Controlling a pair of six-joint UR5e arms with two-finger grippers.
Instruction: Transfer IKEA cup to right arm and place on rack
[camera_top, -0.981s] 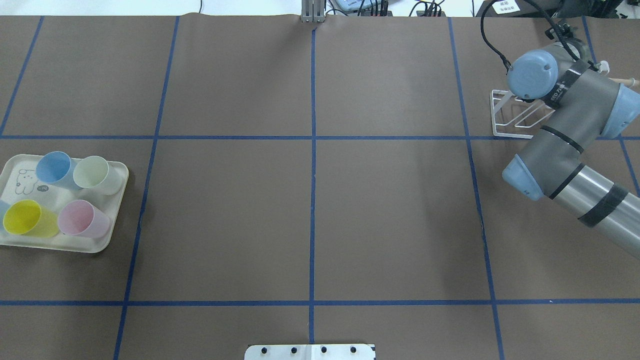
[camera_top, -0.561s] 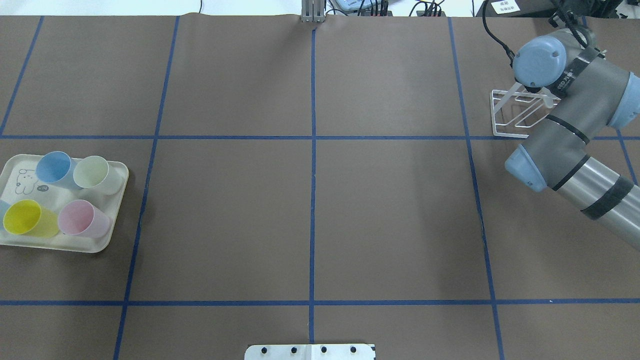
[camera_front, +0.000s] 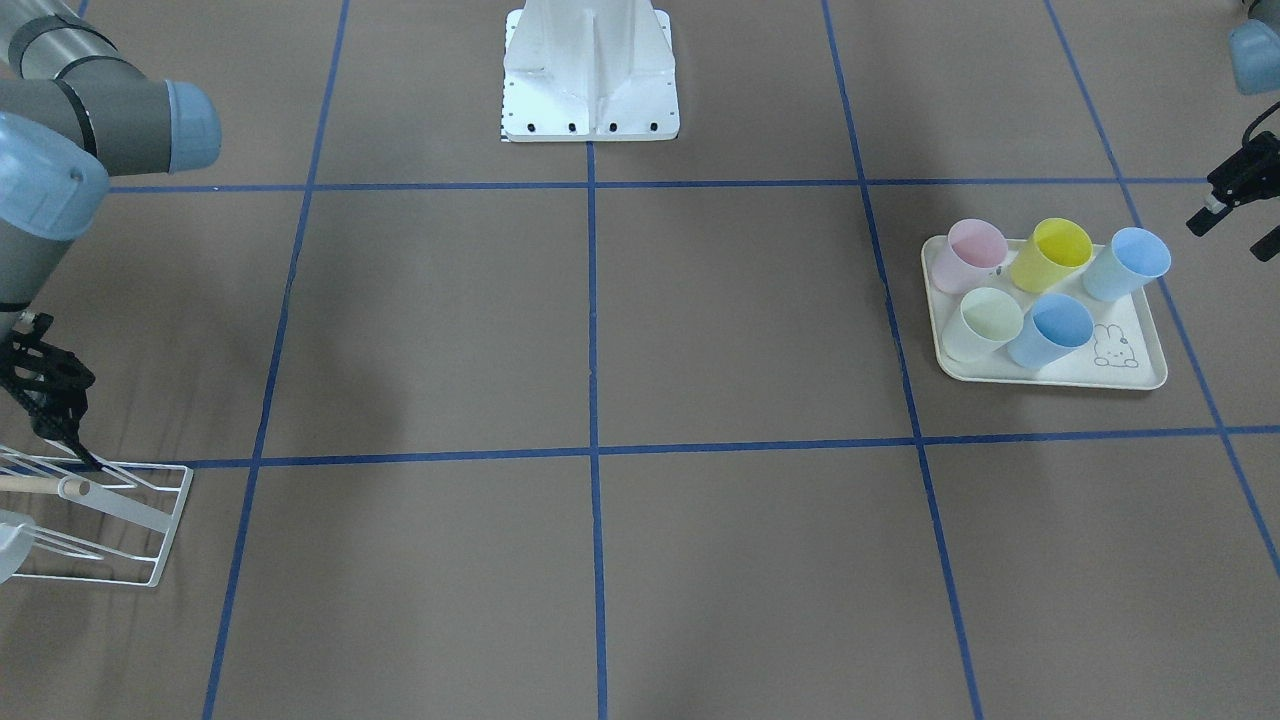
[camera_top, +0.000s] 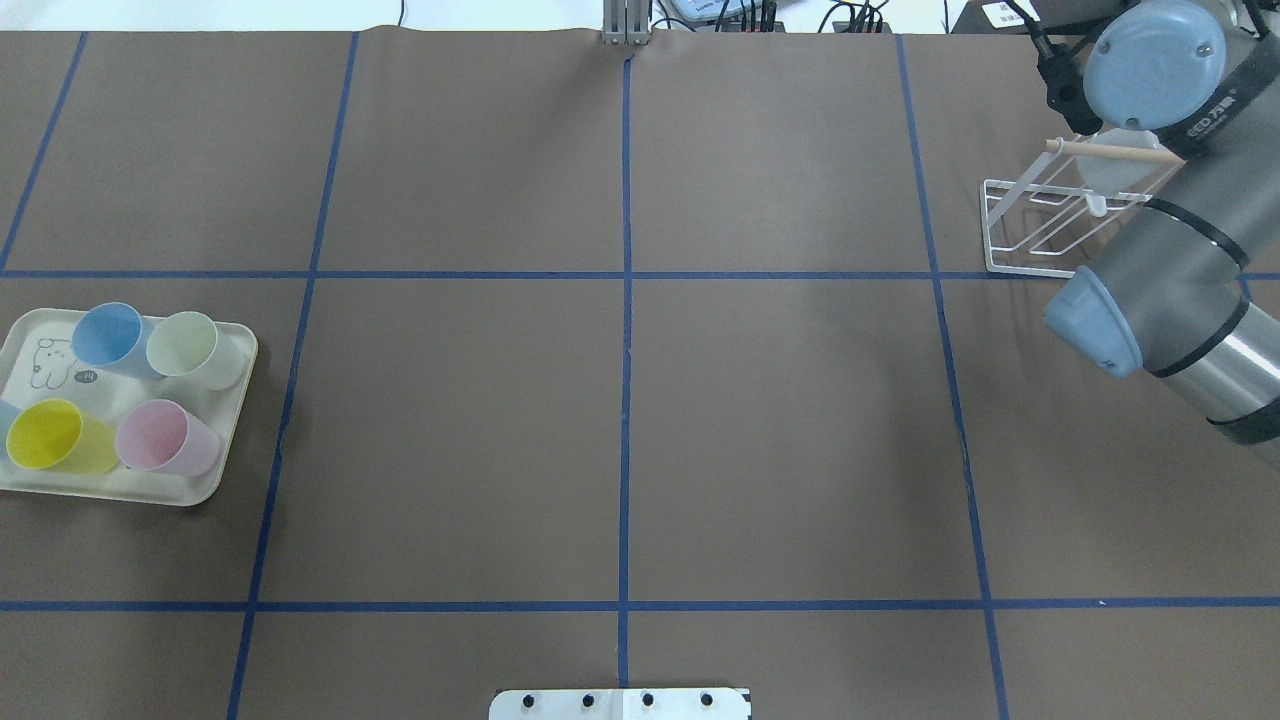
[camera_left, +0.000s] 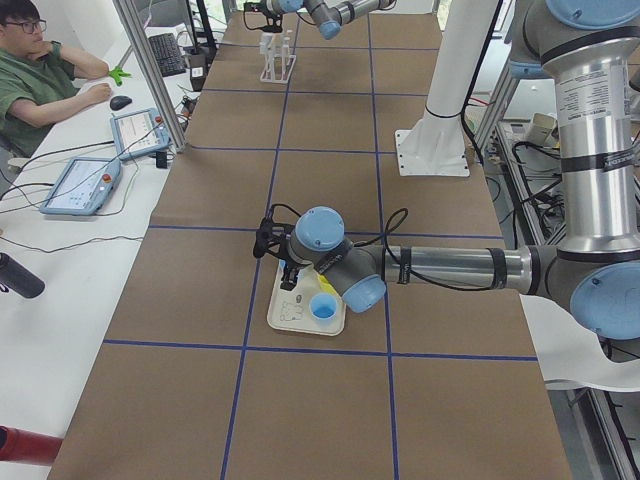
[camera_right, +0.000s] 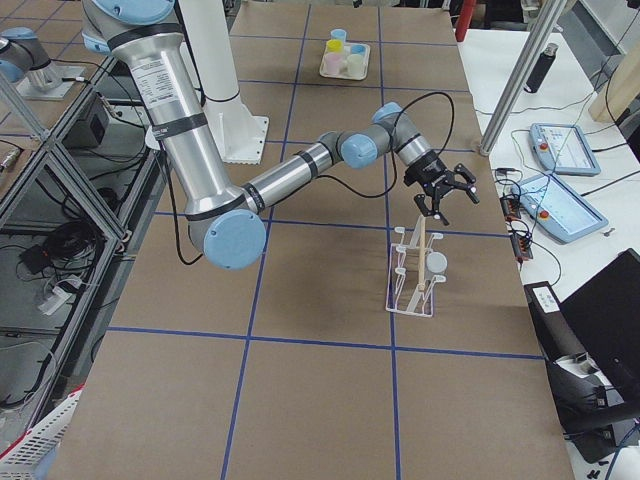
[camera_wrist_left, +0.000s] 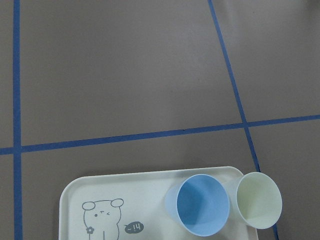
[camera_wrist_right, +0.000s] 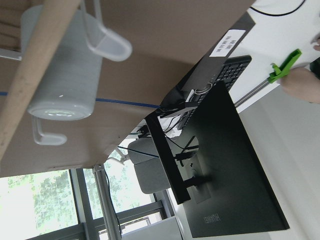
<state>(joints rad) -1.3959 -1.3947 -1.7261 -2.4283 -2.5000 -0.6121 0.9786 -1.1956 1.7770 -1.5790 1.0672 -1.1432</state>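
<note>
A pale grey IKEA cup (camera_wrist_right: 60, 65) hangs upside down on a prong of the white wire rack (camera_top: 1000, 235), just under the rack's wooden rod (camera_top: 1110, 152). The same cup (camera_right: 437, 262) shows on the rack (camera_right: 410, 290) in the exterior right view. My right gripper (camera_right: 443, 192) hovers open and empty just beyond the rack's far end, apart from the cup. My left gripper (camera_front: 1232, 232) hangs open and empty above the table beside the cream tray (camera_front: 1130, 378). That tray holds several pastel cups, among them a blue cup (camera_wrist_left: 197, 205) and a pale green cup (camera_wrist_left: 258, 201).
The tray (camera_top: 100, 492) sits at the table's left edge and the rack near the far right corner. The robot's white base (camera_front: 590, 70) stands at the near middle. A person (camera_left: 40, 85) sits at a side desk with tablets beyond the rack end.
My right arm has drawn back from over the rack toward the table's far edge, uncovering the wooden rod and the cup hanging there. The tray and its cups have not moved.
</note>
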